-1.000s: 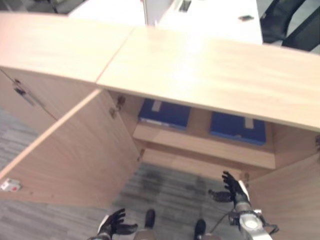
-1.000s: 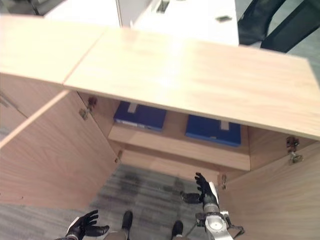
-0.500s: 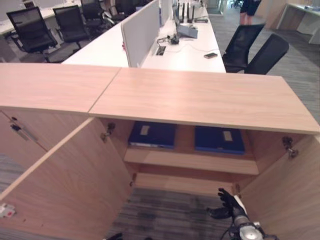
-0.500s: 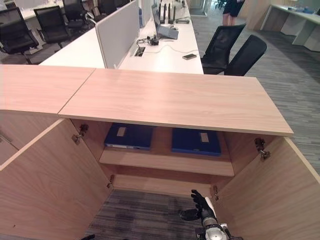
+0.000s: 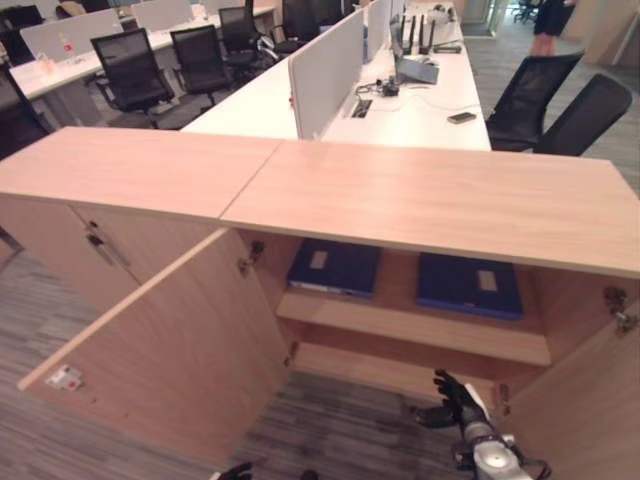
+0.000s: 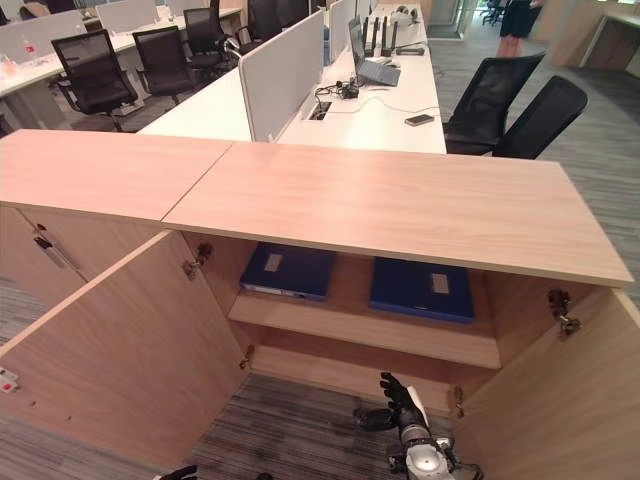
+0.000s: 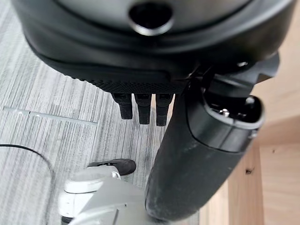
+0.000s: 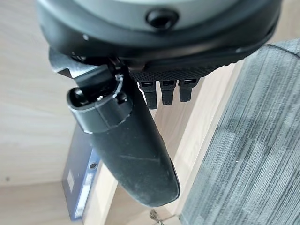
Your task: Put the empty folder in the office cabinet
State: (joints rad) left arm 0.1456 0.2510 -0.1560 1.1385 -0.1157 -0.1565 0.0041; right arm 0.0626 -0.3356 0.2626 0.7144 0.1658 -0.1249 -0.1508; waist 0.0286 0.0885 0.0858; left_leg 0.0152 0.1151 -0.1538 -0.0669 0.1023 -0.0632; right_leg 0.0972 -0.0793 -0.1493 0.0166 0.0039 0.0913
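Folders [image 6: 289, 270] unmoved on cabinet shelf [image 6: 360, 335]; right hand [image 6: 400, 400] at about the same height.

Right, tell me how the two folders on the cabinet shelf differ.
The left folder lies near the open left door; the right folder lies nearer the right door. The left folder's pale label sits toward its left side, the right folder's toward its right. Both are dark blue, lying flat on one shelf.
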